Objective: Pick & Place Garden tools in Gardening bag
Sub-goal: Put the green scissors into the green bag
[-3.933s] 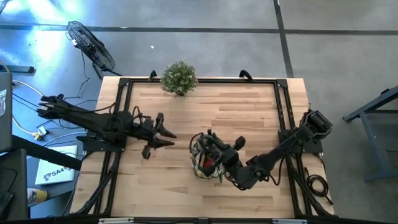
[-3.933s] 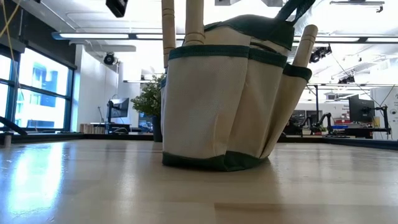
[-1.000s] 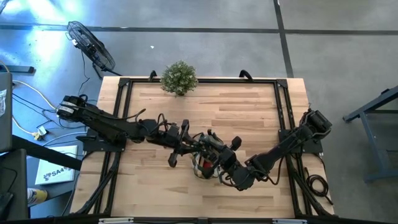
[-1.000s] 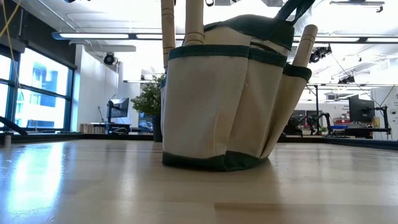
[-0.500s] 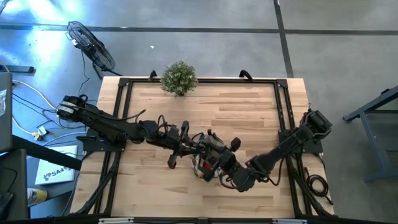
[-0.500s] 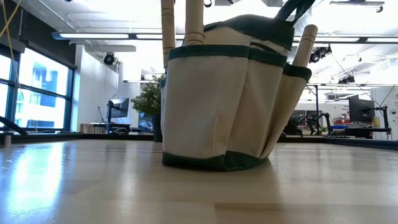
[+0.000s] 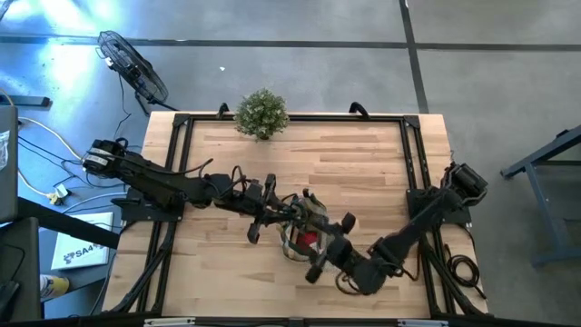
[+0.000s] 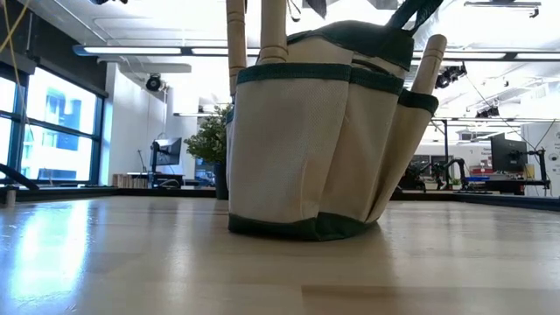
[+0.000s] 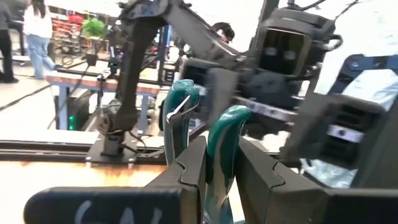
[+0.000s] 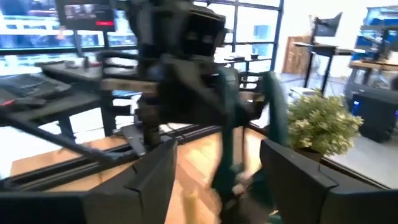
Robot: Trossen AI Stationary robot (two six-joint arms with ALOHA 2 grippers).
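Right claw (image 7: 320,261) off gardening bag (image 7: 303,232), pruners (image 9: 219,149) above.

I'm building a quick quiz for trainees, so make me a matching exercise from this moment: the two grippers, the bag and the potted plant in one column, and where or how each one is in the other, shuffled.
Things:
1. left gripper
2. right gripper
3. gardening bag
4. potted plant

States:
A. at the table's far edge
B. upright mid-table, wooden handles sticking out
C. open, holding nothing
D. shut on the green-handled pruners

Pairs: 1-D, 2-C, 3-B, 4-A
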